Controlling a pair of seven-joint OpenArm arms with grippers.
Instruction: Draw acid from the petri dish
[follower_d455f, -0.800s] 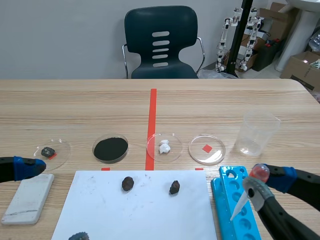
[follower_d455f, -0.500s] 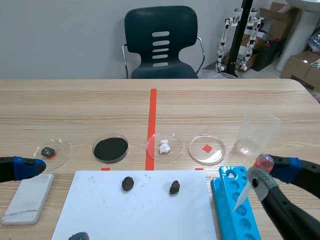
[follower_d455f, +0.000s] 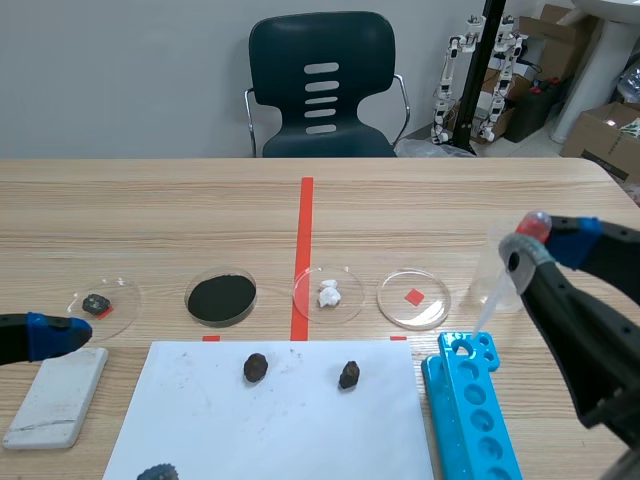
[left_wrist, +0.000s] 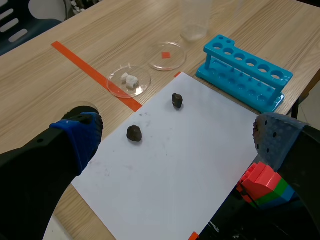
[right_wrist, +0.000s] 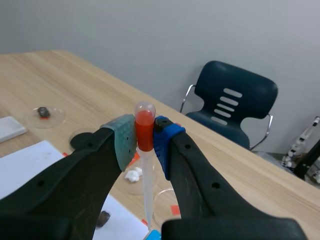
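Note:
The clear petri dish (follower_d455f: 414, 298) with a red square under it lies right of the red tape line; the right wrist view shows this dish (right_wrist: 162, 204) right of the pipette tip. My right gripper (follower_d455f: 540, 240) is shut on a pipette (follower_d455f: 497, 285) with a red bulb. It is held high, tip down, above the gap between dish and beaker. In the right wrist view the pipette (right_wrist: 145, 165) is pinched at its bulb between the fingers of my right gripper (right_wrist: 145, 137). My left gripper (follower_d455f: 55, 335) is held up at the left edge, and in its wrist view the left gripper (left_wrist: 177, 130) stands open over the paper.
A blue tube rack (follower_d455f: 468, 410) stands at the front right with a clear beaker (follower_d455f: 517, 262) behind it. Dishes with white bits (follower_d455f: 328, 292), black powder (follower_d455f: 221, 297) and a rock (follower_d455f: 100, 303) line up leftward. White paper (follower_d455f: 270, 420) carries small rocks. A white slab (follower_d455f: 58, 395) lies front left.
My right gripper has lifted the pipette up from over the tube rack and carried it away from me, toward the beaker. The left arm has not moved.

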